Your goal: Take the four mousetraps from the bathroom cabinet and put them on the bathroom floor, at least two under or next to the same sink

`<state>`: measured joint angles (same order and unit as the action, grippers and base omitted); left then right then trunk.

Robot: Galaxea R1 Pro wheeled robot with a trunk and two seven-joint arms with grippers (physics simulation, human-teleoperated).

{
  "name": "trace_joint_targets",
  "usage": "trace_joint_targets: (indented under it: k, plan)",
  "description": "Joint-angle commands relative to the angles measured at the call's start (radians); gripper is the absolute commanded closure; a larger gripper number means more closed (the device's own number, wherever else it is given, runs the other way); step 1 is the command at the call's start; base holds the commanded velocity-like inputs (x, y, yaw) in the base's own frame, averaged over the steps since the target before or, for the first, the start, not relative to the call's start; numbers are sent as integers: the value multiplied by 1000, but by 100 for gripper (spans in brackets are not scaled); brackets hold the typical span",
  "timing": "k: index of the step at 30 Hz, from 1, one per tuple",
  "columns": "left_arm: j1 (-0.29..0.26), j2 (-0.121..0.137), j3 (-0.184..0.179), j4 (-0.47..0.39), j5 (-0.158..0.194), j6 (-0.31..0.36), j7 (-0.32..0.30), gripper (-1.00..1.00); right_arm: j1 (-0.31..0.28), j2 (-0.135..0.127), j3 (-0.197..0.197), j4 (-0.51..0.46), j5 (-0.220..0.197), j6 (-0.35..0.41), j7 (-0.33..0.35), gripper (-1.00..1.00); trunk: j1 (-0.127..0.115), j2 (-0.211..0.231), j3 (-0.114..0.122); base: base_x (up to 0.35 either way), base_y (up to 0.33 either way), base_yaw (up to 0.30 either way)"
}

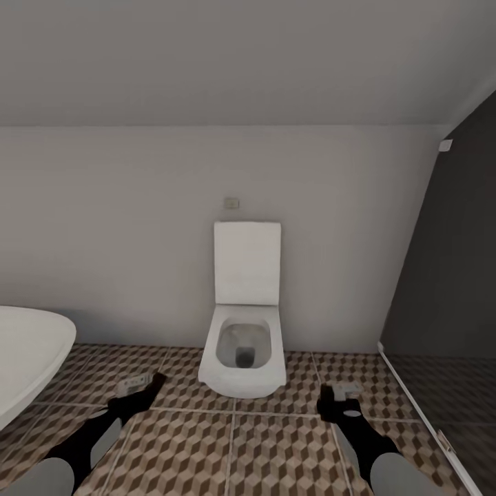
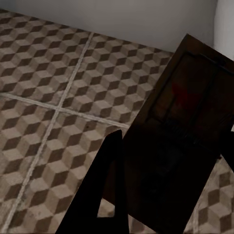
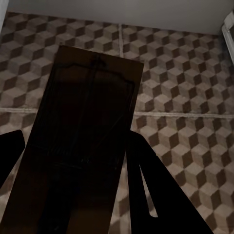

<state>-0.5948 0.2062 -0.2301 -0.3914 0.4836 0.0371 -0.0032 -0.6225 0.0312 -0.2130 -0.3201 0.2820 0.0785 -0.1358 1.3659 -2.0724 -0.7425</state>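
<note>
Now carrying flat brown wooden mousetraps [image 2: 180,141] over cube-patterned tiled bathroom floor [image 1: 275,448].
Both jaws clamped on traps; risks dropping far from any sink.

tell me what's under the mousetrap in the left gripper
Beneath the mousetrap held in the left gripper lies cube-patterned bathroom floor. The tiles directly behind the trap are covered by it.

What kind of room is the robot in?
It looks like a bathroom. There is a white toilet with its lid up against the wall, the edge of a white sink beside it, and a tiled floor with a cube pattern. Each gripper carries a mousetrap.
</note>
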Motion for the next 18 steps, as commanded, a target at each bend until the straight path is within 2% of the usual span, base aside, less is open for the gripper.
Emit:
trace_joint_targets:
  k: [1, 8, 18]
  plan:
    - [0, 1, -5, -1, 9, 4, 6, 100, 0, 1, -5, -2, 8, 6, -1, 100, 0, 0, -1, 210, 0, 0]
    - [0, 2, -6, -1, 9, 3, 24, 100, 0, 1, -5, -2, 8, 6, -1, 100, 0, 0, -1, 231, 0, 0]
    - [0, 1, -6, -1, 9, -1, 22, 100, 0, 0, -5, -2, 8, 6, -1, 100, 0, 0, -1, 35, 0, 0]
